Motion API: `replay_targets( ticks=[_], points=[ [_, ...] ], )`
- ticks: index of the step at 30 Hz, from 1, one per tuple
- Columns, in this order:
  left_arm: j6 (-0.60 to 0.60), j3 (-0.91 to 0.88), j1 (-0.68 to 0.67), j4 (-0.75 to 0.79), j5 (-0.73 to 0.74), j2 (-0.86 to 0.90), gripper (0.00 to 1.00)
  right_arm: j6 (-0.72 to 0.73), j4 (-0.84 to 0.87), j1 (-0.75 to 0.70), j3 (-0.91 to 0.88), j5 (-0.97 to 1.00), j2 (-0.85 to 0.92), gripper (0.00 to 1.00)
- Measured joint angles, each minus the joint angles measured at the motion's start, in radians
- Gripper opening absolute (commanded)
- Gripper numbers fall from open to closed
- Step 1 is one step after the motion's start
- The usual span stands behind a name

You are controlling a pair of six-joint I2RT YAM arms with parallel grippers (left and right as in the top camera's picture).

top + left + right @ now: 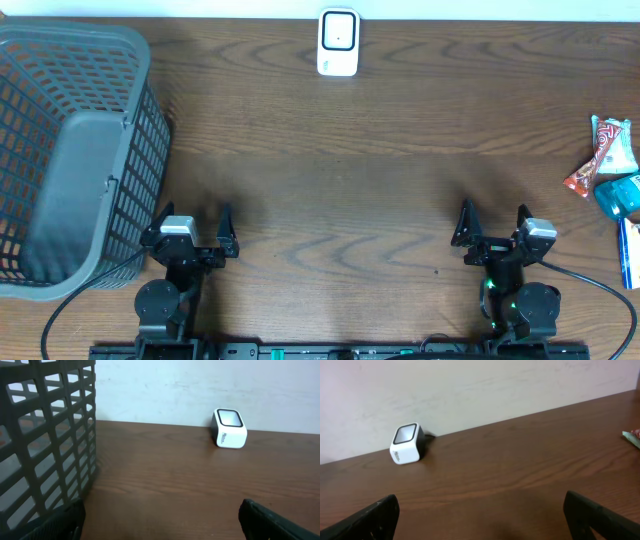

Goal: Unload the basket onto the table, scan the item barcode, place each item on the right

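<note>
The left gripper (196, 218) is held low, jaws spread wide, nothing gripped. The right gripper (494, 215) is posed alike, and both are pointed straight forward.

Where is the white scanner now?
In the overhead view the scanner stands at the far edge of the table, near the middle, right of the grey basket.
</note>
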Motion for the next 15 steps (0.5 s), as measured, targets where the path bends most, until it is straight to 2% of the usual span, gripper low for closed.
replay_targets(
  ticks=[12,15],
  points=[
    [0.0,0.0,0.0,0.0,-0.003,0.0,0.98,0.0,0.0,0.0,0.0,0.0,0.0,0.99],
    [0.0,0.0,0.0,0.0,-0.003,0.0,0.98,-0.039,0.0,0.0,0.0,0.006,0.0,0.99]
  ],
)
